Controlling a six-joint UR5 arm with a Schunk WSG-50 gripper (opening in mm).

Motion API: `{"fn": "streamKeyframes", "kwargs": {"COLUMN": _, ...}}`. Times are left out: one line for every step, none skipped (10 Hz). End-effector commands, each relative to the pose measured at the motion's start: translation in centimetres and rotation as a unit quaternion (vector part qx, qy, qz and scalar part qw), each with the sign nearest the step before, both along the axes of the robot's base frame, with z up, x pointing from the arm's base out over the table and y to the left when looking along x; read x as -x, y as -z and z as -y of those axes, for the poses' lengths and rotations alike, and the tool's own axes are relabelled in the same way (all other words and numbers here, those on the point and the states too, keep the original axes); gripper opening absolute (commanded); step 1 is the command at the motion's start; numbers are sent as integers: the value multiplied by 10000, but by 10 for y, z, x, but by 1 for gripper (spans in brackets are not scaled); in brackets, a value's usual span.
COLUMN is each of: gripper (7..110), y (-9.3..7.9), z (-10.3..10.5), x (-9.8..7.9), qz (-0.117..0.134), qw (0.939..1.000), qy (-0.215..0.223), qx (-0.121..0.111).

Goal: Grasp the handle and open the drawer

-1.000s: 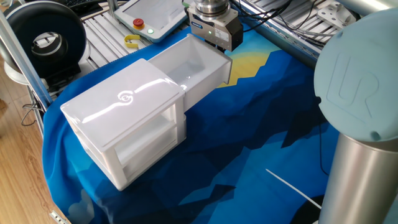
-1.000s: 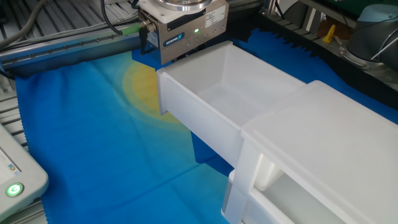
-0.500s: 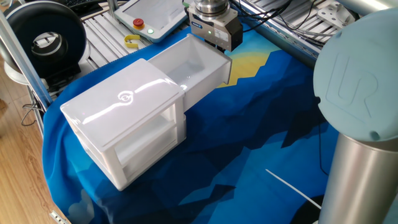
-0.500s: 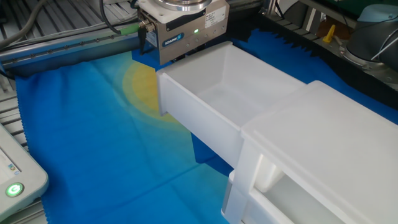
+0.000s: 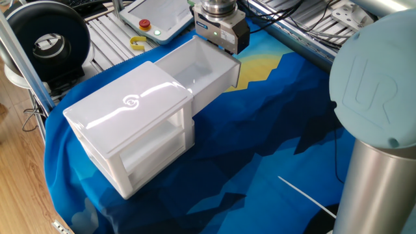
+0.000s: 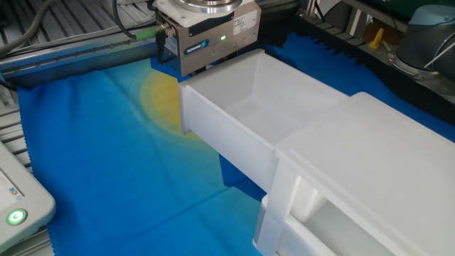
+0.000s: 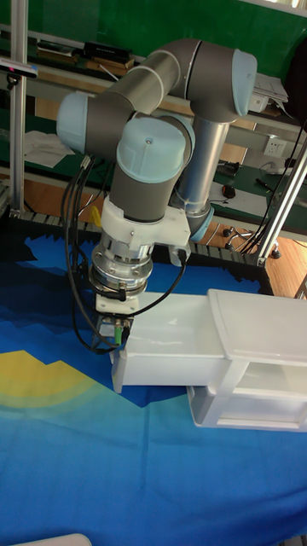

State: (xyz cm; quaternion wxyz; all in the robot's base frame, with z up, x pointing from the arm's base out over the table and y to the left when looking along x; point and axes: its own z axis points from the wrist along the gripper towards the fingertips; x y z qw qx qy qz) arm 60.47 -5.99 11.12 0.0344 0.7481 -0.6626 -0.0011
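Blue cloth (image 5: 273, 149), drawer (image 5: 198, 68) pulled out, claw (image 5: 221, 40) at its front, grip hidden.

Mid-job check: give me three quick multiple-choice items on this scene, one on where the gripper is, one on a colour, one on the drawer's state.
1. Where is the gripper?
A. At the drawer's outer front end
B. Over the cabinet top
C. Beside the red button

2. What colour is the cloth under the cabinet?
A. Plain green
B. Mostly blue with a yellow patch
C. Red

3. What state is the drawer in?
A. Fully shut
B. Lifted out and lying on the cloth
C. Pulled well out of the cabinet, inside empty

Answers:
1. A, the gripper body stands right against the drawer's front wall in both fixed views; the handle itself is hidden.
2. B, blue folds cover the table, with yellow near the gripper.
3. C, the open tray sticks out from the top slot with nothing in it.
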Motion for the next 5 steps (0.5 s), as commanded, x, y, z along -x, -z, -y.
{"fn": "streamKeyframes", "kwargs": {"gripper": 66, "y": 0, "z": -3, "x": -3, "qz": 39, "qw": 10000, "qy": -31, "qx": -83}}
{"fn": "streamKeyframes", "kwargs": {"gripper": 66, "y": -1, "z": -3, "x": -3, "qz": 46, "qw": 10000, "qy": -39, "qx": -75}}
{"fn": "streamKeyframes", "kwargs": {"gripper": 66, "y": -3, "z": -6, "x": -10, "qz": 215, "qw": 9996, "qy": -52, "qx": -167}}
{"fn": "streamKeyframes", "kwargs": {"gripper": 66, "y": -4, "z": -6, "x": -10, "qz": 214, "qw": 9996, "qy": -67, "qx": -160}}
{"fn": "streamKeyframes", "kwargs": {"gripper": 66, "y": -7, "z": -1, "x": -10, "qz": 199, "qw": 9998, "qy": -61, "qx": -75}}
